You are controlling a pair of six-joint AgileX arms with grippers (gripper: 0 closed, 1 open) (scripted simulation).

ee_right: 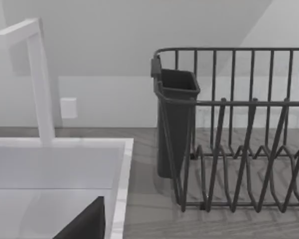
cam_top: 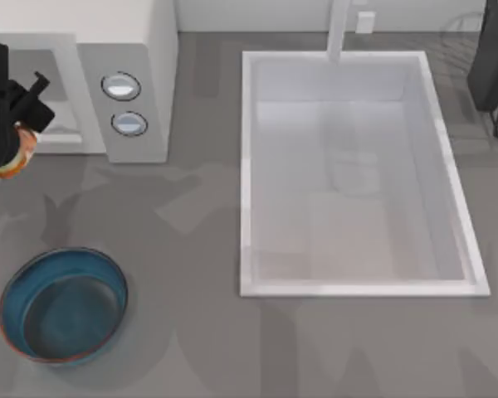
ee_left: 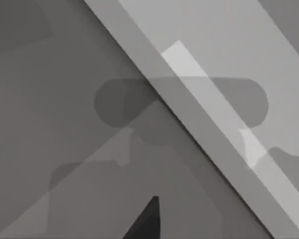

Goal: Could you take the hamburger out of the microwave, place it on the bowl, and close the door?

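Your left gripper [cam_top: 15, 143] held the hamburger [cam_top: 11, 156] at the tabletop's left edge, beside the boxy white microwave [cam_top: 133, 75] with 2 dials, above the round blue bowl [cam_top: 64, 304].

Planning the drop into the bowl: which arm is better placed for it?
Left. Its hand holds the hamburger at the table's left edge, near the bowl; the right arm is parked far right.

matte black arms [cam_top: 2, 79], angular black links
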